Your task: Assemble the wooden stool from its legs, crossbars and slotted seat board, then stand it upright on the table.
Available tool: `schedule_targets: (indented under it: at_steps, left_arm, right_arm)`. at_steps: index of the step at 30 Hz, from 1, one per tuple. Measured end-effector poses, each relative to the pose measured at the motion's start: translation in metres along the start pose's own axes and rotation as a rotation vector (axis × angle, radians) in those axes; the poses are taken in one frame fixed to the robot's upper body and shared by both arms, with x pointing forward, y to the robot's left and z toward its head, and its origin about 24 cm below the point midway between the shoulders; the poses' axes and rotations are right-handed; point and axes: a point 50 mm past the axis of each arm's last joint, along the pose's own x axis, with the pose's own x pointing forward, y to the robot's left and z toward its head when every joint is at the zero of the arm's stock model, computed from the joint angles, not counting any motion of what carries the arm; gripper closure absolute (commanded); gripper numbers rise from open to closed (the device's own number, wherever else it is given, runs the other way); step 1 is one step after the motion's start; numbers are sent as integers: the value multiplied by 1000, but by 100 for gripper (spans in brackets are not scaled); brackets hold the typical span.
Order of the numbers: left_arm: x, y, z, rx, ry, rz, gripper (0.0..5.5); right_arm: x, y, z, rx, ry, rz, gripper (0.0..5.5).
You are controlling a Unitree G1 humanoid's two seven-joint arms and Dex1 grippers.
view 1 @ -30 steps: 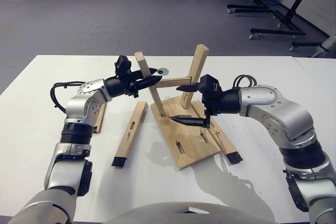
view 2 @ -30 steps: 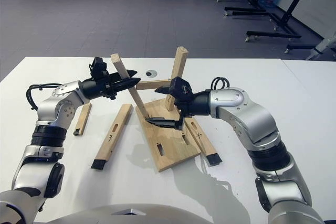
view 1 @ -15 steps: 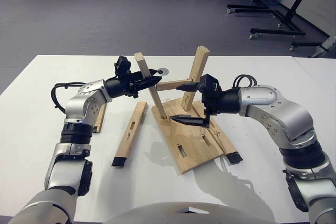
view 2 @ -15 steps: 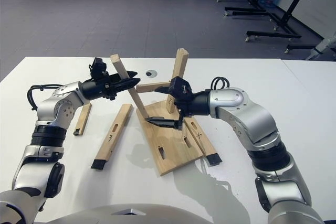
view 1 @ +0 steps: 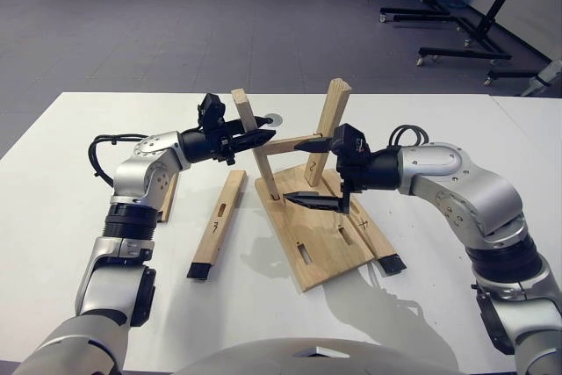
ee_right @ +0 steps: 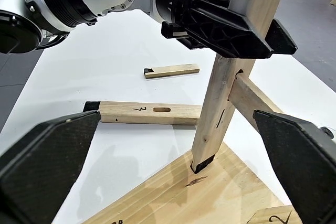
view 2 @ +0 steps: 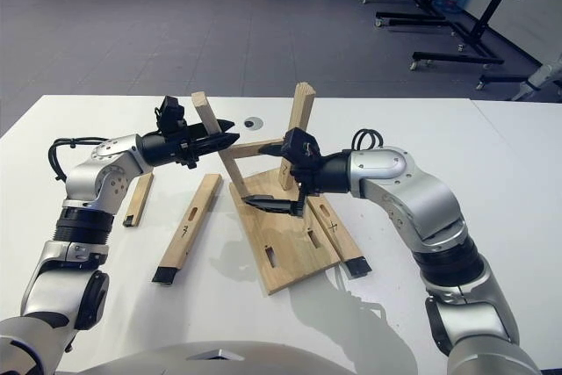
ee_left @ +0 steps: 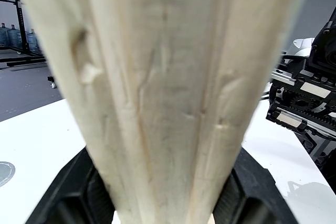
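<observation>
A loose leg (view 1: 219,221) is noted flat on the table (view 1: 53,217), left of the seat board (view 1: 325,248). The left gripper (view 1: 255,138) is clamped on an upright leg (view 1: 268,173) that is slotted into the board. The right gripper (view 1: 303,171) is held wide open over the board. Open tabletop is noted along the board's near edge.

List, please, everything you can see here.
table: 1, white, underneath
seat board: 1, wood, table centre
left upright leg: 1, wood, upright on board
right upright leg: 1, wood, upright on board
joining crossbar: 1, wood, between upright legs
loose legs: 2, wood, flat either side of board
short crossbar: 1, wood, flat beside left arm
disc: 1, grey, table's far side
left gripper: 1, black, shut on left upright leg
right gripper: 1, black, open near right upright leg
</observation>
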Motion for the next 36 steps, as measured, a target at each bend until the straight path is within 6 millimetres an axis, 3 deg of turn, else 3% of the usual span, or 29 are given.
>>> schedule_targets:
  at_steps: [12,19,24,36]
  left_arm:
    - [6,-9,4,111,72,-36,346]
    - [7,-17,0,109,75,-66,346]
    - [6,-25,-15,55,100,-89,346]
    - [13,-27,-15,197,117,-84,346]
  right_arm:
    - [1,0,1,2,-10,0,14]
    - [1,0,1,2,-12,-5,14]
    - [2,0,2,3,-15,-9,14]
    - [3,0,2,3,-22,-14,14]
